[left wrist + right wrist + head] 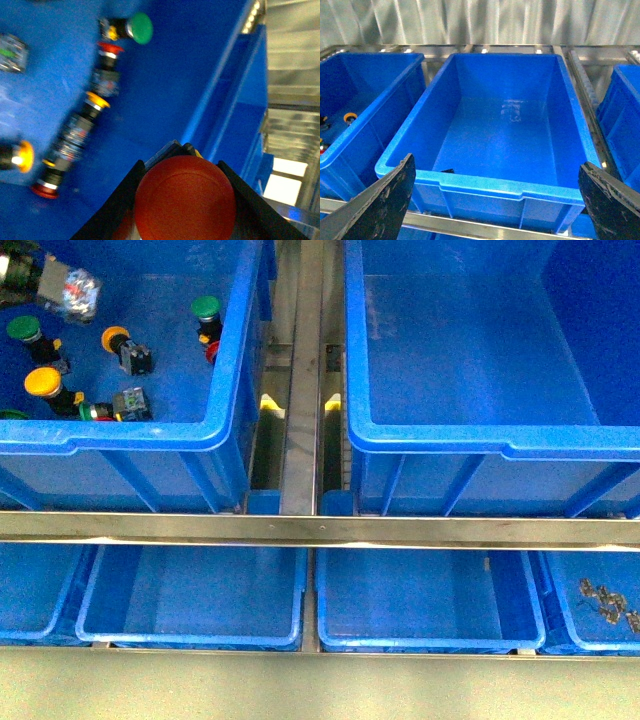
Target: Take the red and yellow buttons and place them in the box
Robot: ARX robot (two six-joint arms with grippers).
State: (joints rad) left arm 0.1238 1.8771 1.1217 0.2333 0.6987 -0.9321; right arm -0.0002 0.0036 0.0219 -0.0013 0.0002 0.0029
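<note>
The left jaws are clamped on a red button (185, 200), its round cap filling the gap between the black fingers (120, 200); the blue floor of the left bin (130, 435) shows behind it. In the front view that bin sits at ten o'clock and holds loose buttons: a yellow button (43, 381), an orange-yellow button (115, 338) and a green button (205, 308). The right jaws stand wide apart, holding nothing, back from the near rim of the box (485, 181); in the front view the box sits at two o'clock, just beside the left bin.
</note>
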